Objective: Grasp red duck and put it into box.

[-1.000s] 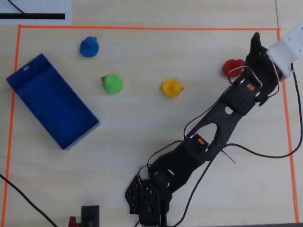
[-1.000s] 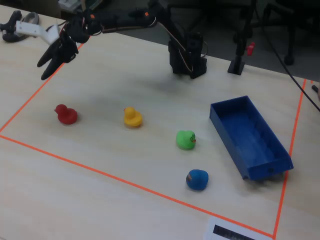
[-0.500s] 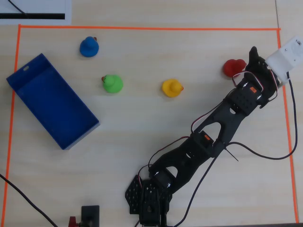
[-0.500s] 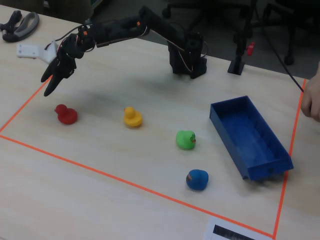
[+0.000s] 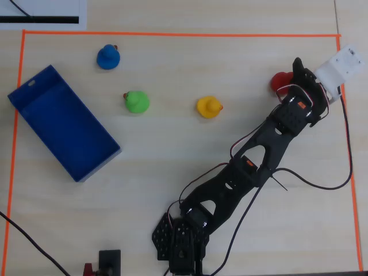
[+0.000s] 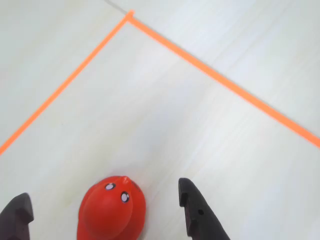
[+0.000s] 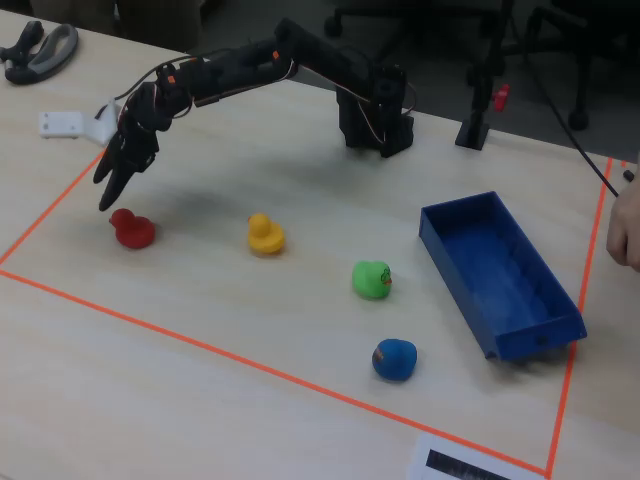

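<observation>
Lowered since a moment ago, the gripper (image 6: 102, 210) hangs spread wide, red duck (image 6: 111, 212) just below its fingers untouched

red duck (image 6: 111, 212) upright on table near taped corner, empty dark-blue box (image 7: 500, 274) well apart

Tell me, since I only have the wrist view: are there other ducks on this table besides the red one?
Observer: Yes. The overhead view shows a yellow duck, a green duck and a blue duck.
Operator: Where is the box?
Observer: The box lies at the far left of the overhead view, opposite the red duck.
Operator: Is the gripper touching the duck?
Observer: In the fixed view the gripper hangs just above it, open.
</observation>
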`<state>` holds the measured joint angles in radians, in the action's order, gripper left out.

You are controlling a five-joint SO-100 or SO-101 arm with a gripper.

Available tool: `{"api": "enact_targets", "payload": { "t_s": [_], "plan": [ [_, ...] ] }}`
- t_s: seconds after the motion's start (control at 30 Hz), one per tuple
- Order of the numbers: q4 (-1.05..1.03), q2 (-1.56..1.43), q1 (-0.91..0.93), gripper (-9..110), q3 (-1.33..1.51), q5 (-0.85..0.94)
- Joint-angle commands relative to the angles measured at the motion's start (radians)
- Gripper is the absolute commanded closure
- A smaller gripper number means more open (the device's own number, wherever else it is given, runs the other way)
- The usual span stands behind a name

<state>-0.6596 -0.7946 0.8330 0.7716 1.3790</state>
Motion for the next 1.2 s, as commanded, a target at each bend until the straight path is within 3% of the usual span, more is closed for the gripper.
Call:
{"api": "enact_targets", "payload": {
  "t_s": [0.0,0.9,1.17],
  "plan": [
    [-0.003,-0.002,-0.018,63,-0.083,-0.014],
    [-0.038,0.117,-0.023,64,-0.123,-0.014],
    [-0.067,0.123,-0.037,72,-0.098,-0.014]
  ]
}}
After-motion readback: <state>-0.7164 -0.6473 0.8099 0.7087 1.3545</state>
